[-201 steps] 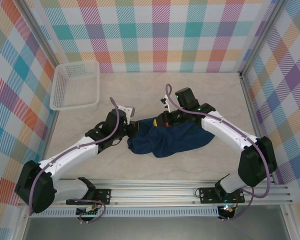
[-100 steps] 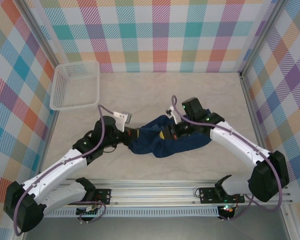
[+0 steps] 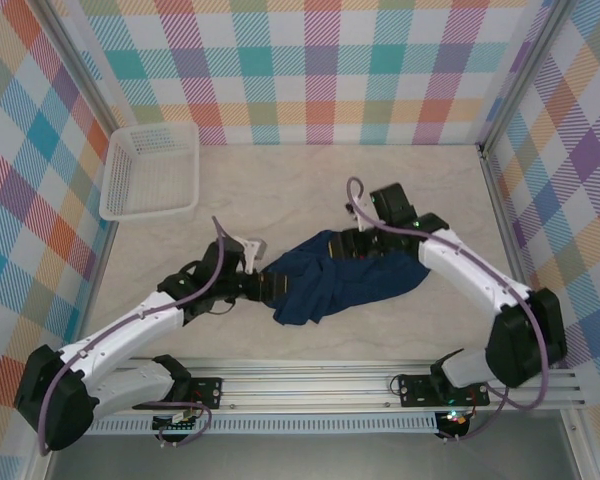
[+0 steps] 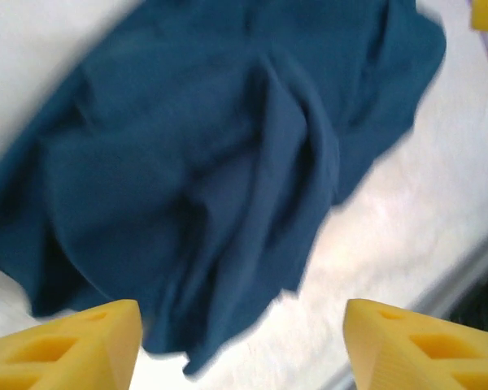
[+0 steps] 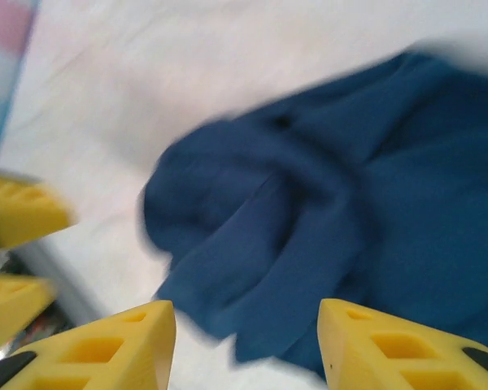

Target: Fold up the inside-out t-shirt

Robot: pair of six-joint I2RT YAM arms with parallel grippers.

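- left arm (image 3: 130,325): is stretched low from its base, forward and to the right.
- left gripper (image 3: 264,288): is pointed right; jaws are held apart, yellow fingers (image 4: 73,345) widely separated.
- right arm (image 3: 470,275): is bent at the elbow and reached leftward.
- right gripper (image 3: 342,246): is pointed left; jaws are parted, yellow fingers (image 5: 398,345) spread.

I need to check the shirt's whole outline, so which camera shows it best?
The top view: the whole crumpled t-shirt is in frame, though the grippers and right arm hide parts of its edge. The left wrist view shows most of it, blurred; the right wrist view crops one side.
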